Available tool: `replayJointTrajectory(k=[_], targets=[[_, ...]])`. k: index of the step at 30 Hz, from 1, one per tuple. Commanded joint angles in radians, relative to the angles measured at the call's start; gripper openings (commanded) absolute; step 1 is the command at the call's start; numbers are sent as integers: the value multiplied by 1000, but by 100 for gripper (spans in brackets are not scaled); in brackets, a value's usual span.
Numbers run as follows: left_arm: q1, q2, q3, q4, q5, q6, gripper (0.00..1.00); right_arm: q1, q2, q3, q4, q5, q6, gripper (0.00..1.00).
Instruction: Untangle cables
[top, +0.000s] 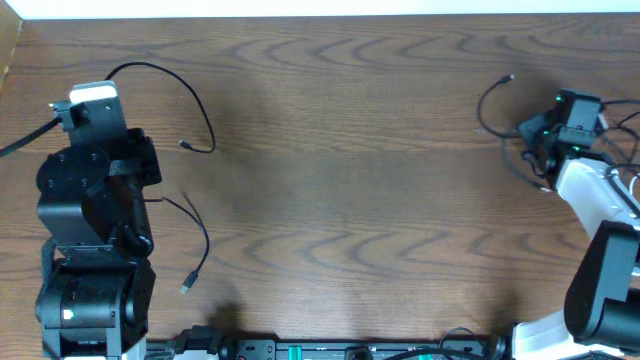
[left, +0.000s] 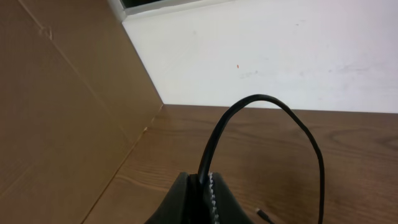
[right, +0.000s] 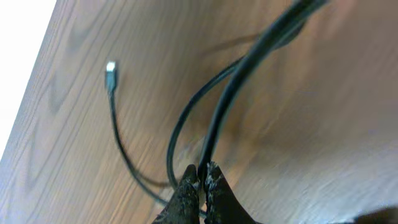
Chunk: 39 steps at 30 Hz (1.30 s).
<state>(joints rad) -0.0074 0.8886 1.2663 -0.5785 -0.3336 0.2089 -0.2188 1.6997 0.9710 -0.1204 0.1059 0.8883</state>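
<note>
Looking down from overhead, three thin black cords are spread over the wooden table (top: 350, 180), two on the left and one on the right. The left gripper (left: 208, 182) is pinched shut on the looping cable (top: 197, 108). This one arcs away from the jaws toward the far side, then curves back nearer and ends in a small plug (top: 184, 145). Just nearer than that, the loose cable (top: 204, 238) lies on the wood by the left arm, bending down to its own plug (top: 187, 287). Whether it touches the arm is hard to say.

Over at the far right, the right gripper (right: 202, 174) is closed tight on the right cable (top: 484, 105). It curls in an open loop, and its silver-tipped plug (right: 111, 67) rests flat on the table.
</note>
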Motion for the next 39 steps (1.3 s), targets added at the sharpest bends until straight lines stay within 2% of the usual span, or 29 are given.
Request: replayJointTrajectory(k=[1,5,15,24,28,29,31,32,33,39], targets=[[4,-2,9,3,12,-9,8,-74,0,17,24,138,-60,1],[4,-2,9,3,13,-9,8,-175,-10,37,66,139,-121,1],[4,-1,9,-5,12,-9,8,-431,-11,149,69,127,-120,1],[4,-1,9,-16,12,-9,7,-586,-11,179,68,121,-119,2],[4,-1,9,-16,13,-9,7,-612,-11,179,67,43,-120,1],[4,-1,9,-16,13,-9,8,-612,-11,179,66,26,-120,9],[4,-1,9,-16,13,-9,7,-610,-11,179,60,-21,-120,54],[4,-1,9,-16,13,-9,7,-606,-11,179,55,-45,-120,85],[4,-1,9,-16,13,-9,8,-602,-11,179,48,-63,-120,99],[4,-1,9,-16,84,-8,7,-541,-11,179,2,-83,-147,99]])
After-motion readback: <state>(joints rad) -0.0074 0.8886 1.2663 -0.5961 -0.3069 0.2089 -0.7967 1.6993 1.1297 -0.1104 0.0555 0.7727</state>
